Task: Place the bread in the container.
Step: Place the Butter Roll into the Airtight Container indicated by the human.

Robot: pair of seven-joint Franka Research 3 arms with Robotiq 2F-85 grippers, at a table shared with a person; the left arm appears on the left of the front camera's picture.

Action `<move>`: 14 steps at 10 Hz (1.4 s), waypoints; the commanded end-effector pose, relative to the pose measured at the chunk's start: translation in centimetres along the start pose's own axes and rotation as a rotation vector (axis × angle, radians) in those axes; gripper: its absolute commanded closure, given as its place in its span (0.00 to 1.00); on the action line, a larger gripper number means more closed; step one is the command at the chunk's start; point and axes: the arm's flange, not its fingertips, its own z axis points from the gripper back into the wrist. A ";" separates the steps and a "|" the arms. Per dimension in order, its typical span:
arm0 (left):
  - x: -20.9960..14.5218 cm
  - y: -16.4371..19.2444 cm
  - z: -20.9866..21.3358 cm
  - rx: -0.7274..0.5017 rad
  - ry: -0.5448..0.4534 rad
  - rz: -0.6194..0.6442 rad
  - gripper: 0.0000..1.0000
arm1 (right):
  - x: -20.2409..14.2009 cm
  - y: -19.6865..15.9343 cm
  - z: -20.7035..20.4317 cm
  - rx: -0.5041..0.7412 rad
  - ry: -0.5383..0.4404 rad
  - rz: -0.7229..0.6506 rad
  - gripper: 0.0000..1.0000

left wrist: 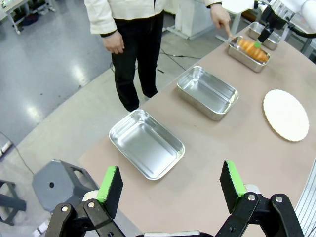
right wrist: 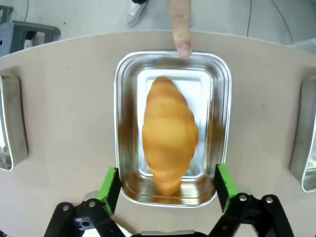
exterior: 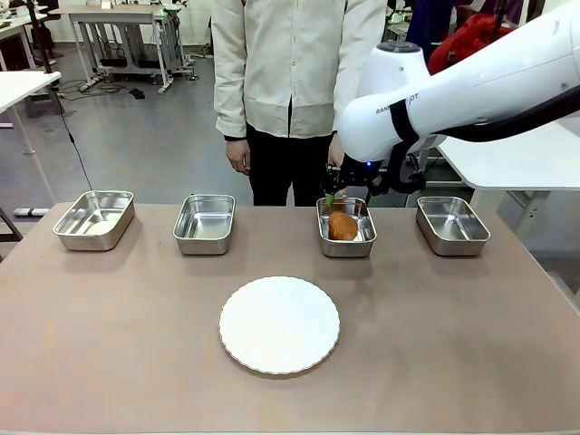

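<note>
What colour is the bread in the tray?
Golden-brown bread; the right wrist view shows it best.

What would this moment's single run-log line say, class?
bread: lying in container | right gripper: open, above it | left gripper: open, idle | person's finger: at container's far rim

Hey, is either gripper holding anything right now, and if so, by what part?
Nothing is held. The right gripper is open above the container, where the bread lies free. The left gripper is open and empty.
</note>
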 end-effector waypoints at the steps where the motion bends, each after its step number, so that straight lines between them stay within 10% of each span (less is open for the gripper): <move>1: 0.1 -0.1 0.2 0.000 -0.004 -0.003 0.00 | 0.9 0.3 -0.1 -0.009 -0.023 0.021 0.00; 14: 0.1 -0.1 0.2 0.000 -0.004 -0.003 0.00 | -1.1 0.3 2.7 -0.038 -0.048 0.002 0.00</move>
